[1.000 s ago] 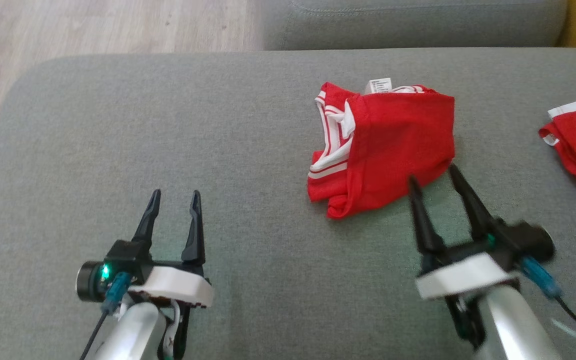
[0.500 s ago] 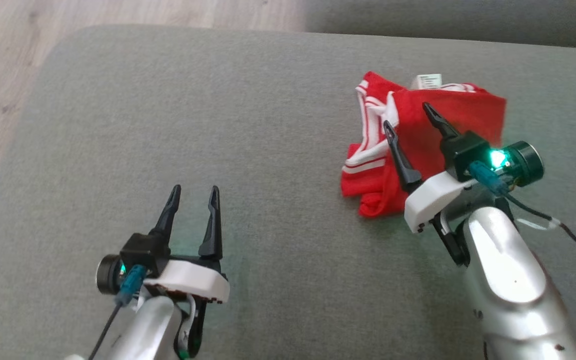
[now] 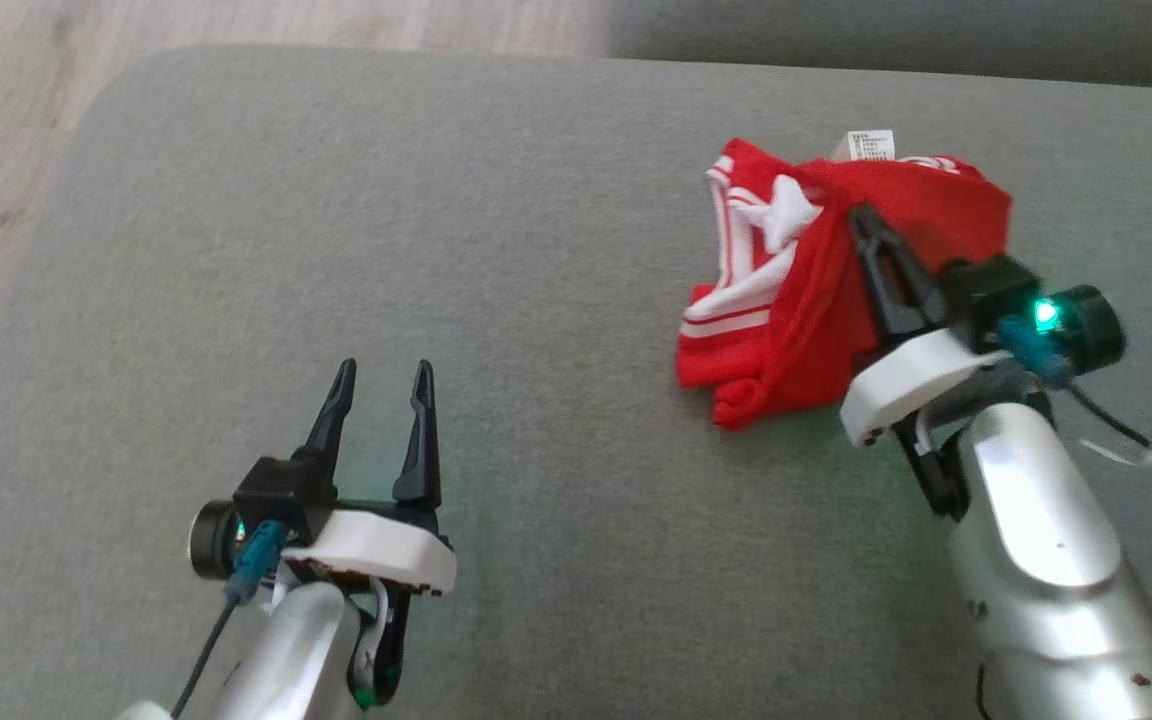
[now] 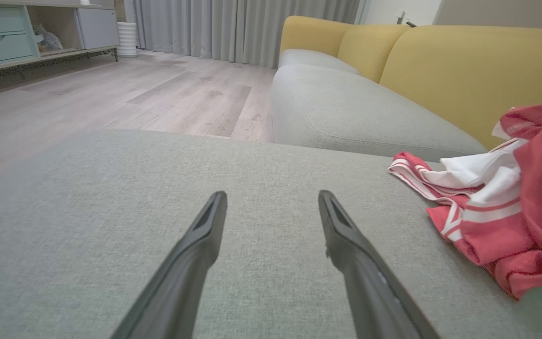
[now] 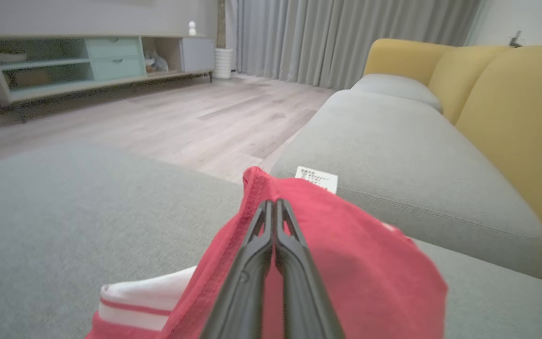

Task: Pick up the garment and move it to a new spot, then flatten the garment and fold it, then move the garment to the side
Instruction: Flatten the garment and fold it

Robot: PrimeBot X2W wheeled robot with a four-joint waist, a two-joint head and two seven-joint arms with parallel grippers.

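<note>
In right wrist view, right hand (image 5: 274,202) clamps garment (image 5: 355,268); label (image 5: 316,179) behind

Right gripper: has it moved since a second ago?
Yes. The right gripper went forward from the near edge of the garment to its middle, toward the white label, and shut on it.

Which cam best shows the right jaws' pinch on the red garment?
Right wrist view: the right gripper has its jaws shut on a raised fold of the red garment. Head view shows the same pinch smaller, from above. Left wrist view shows the garment rising at the frame's right edge.
</note>
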